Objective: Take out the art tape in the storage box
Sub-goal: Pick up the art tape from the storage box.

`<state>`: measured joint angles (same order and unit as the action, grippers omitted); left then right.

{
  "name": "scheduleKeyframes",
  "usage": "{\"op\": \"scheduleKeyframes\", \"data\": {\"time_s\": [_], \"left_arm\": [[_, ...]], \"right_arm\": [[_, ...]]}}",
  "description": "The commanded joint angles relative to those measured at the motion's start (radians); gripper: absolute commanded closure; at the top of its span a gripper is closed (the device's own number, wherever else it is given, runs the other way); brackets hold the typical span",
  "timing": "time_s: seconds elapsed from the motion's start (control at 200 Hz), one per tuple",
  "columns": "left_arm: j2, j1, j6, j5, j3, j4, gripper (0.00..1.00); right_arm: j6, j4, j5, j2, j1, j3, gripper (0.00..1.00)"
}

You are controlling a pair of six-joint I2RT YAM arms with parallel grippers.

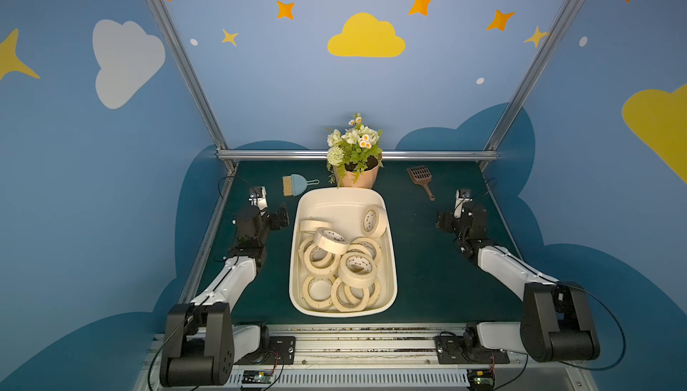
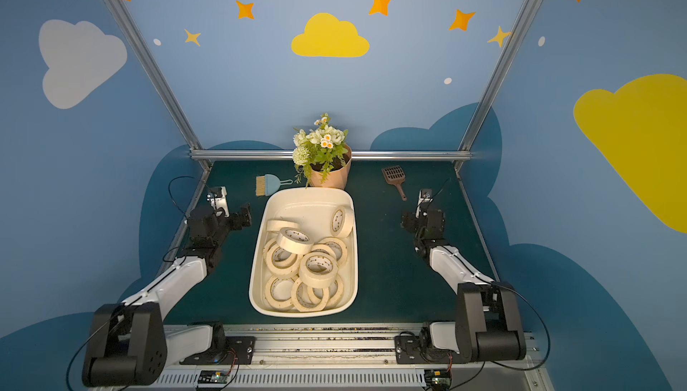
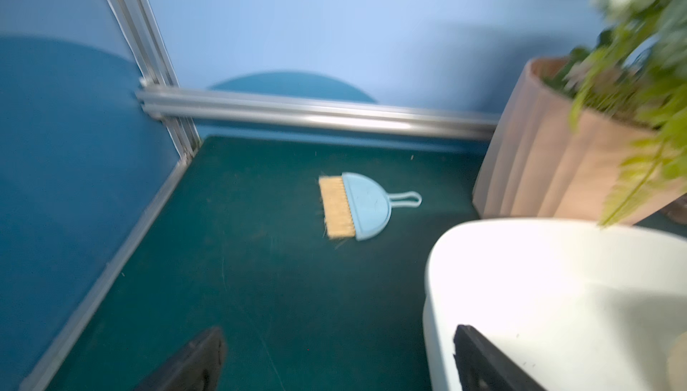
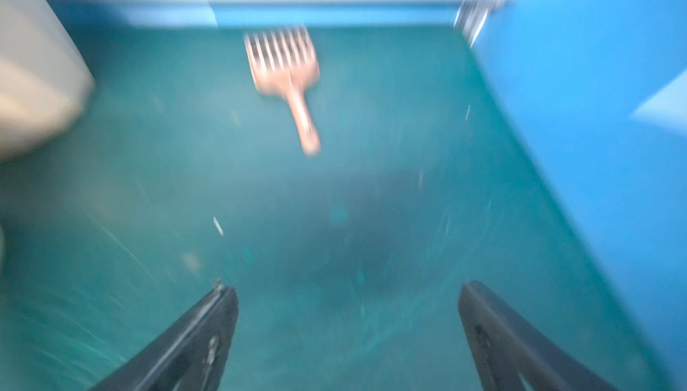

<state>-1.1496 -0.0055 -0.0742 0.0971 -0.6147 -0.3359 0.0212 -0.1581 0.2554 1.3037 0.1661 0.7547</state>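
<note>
Though blurred at wrist, scoop (image 1: 419, 174) (image 4: 284, 65) sharp overhead

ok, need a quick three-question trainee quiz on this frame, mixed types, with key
1. True or false: all the art tape lies inside the storage box.
2. The flower pot stands: A) just beyond the box's far end B) inside the box C) on top of the tape.
3. Fill in: the left gripper and right gripper are both ___ and hold nothing.
Key: 1 true; 2 A; 3 open.
</note>
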Motion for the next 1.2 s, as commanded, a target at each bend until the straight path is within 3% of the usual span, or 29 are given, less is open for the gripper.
{"op": "scheduleKeyframes", "data": {"time_s": [0.0,0.105,0.23,0.29,0.42,0.641,0.896,1.196], "left_arm": [[0.081,-0.083,0.009,0.125,-0.077,0.273,0.0],[0.12,-0.203,0.012,0.243,-0.157,0.457,0.0],[0.09,-0.294,-0.069,0.273,-0.273,0.721,0.0],[0.066,-0.325,-0.104,0.277,-0.314,0.82,0.0],[0.058,-0.375,-0.167,0.249,-0.345,0.921,0.0],[0.068,-0.401,-0.222,0.237,-0.345,0.954,0.0],[0.081,-0.409,-0.221,0.243,-0.338,0.956,0.0],[0.101,-0.41,-0.213,0.243,-0.333,0.958,0.0]], "right_arm": [[0.013,0.368,0.092,-0.06,0.155,0.109,0.01],[0.025,0.575,0.157,-0.04,0.334,0.224,0.01],[0.071,0.83,0.2,0.06,0.524,0.392,0.02],[0.083,0.925,0.214,0.126,0.582,0.468,0.02],[0.123,1.028,0.263,0.282,0.665,0.619,0.14],[0.128,1.091,0.247,0.555,0.649,0.853,0.23],[0.127,1.091,0.231,0.739,0.607,1.014,0.3],[0.146,1.125,0.245,0.796,0.586,1.059,0.76]]}}
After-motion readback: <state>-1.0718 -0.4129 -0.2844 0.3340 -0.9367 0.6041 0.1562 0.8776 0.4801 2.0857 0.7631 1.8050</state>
